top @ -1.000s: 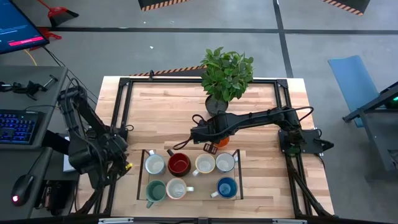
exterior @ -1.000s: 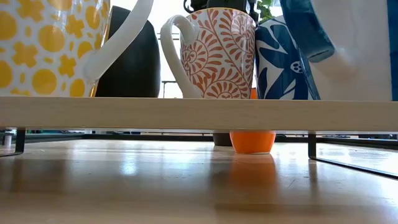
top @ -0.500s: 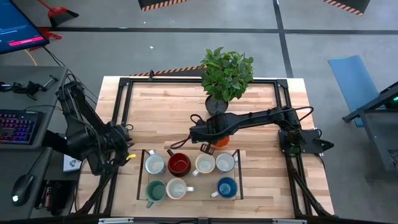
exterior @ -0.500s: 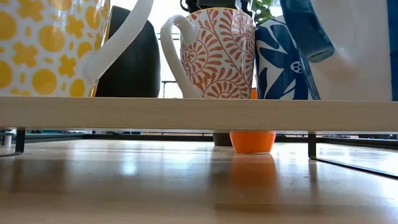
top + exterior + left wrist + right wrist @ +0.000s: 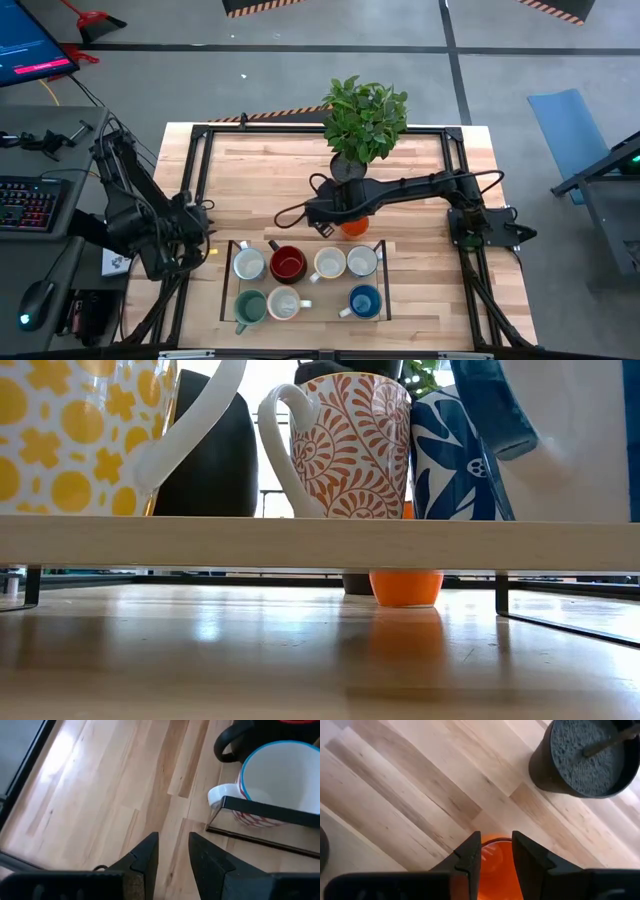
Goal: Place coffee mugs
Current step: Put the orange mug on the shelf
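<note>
The orange mug (image 5: pixel 354 227) stands upright on the table, just beyond the wooden rack (image 5: pixel 228 283); the low view shows its base (image 5: pixel 405 587) on the wood. My right gripper (image 5: pixel 325 224) points steeply down over it. Its fingers are slightly apart, and the mug's rim and inside (image 5: pixel 495 855) show in the gap. On the rack stand several mugs, among them a dark red one (image 5: pixel 287 264), a teal one (image 5: pixel 250 306) and a blue one (image 5: pixel 364 301). My left gripper (image 5: pixel 173 840) is open over bare table left of the rack, with nothing between its fingers. My right gripper comes at the orange mug from above, and the mug's far rim (image 5: pixel 496 840) runs across the gap between the fingers. The fingers themselves hide the place under them, so I cannot tell whether they touch the mug.
A dark pot with a leafy plant (image 5: pixel 350 165) stands just beyond the orange mug, close to my right gripper (image 5: pixel 496 836). The rack's black frame (image 5: pixel 270 810) and a white mug with a blue rim (image 5: pixel 280 780) lie near my left gripper. A black rail frames the table.
My left gripper has drawn back a little from the rack, risen and rolled about its own axis, then kept still. My right gripper has rolled in place over the orange mug, and more of the mug shows from above. The mug stands where it was.
</note>
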`<state>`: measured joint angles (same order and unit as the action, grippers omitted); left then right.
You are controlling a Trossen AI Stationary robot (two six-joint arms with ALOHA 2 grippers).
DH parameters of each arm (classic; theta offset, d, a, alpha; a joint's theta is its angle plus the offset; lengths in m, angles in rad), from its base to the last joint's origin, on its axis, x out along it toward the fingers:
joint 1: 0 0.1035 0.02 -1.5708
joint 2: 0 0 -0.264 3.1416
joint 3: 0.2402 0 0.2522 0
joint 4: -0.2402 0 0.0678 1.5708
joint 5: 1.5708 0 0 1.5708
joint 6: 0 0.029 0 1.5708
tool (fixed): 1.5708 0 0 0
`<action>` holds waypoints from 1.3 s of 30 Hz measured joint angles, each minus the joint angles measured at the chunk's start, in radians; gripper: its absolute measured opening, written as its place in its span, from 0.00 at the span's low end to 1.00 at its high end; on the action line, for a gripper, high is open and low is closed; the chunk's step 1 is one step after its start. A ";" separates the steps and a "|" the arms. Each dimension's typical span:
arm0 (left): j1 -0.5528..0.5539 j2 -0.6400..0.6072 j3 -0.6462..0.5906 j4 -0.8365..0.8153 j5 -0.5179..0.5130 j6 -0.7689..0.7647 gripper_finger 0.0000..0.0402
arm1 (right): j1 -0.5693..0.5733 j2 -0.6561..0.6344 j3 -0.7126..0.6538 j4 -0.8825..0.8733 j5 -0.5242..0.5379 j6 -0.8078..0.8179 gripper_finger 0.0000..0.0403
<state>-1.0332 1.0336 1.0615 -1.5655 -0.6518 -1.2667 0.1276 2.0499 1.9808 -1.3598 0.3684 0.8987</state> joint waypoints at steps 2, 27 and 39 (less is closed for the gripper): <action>0.000 0.000 0.000 0.000 0.000 0.021 0.24 | -0.003 0.000 0.000 0.003 0.002 0.027 0.22; 0.000 0.000 0.000 0.080 0.045 0.048 0.24 | -0.010 0.000 0.000 0.045 -0.043 0.062 0.22; 0.000 0.000 0.000 0.167 0.045 0.048 0.24 | -0.010 0.000 0.000 0.044 -0.058 0.062 0.22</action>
<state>-1.0332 1.0340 1.0611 -1.3982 -0.6064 -1.2186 0.1173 2.0499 1.9808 -1.3155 0.3106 0.9608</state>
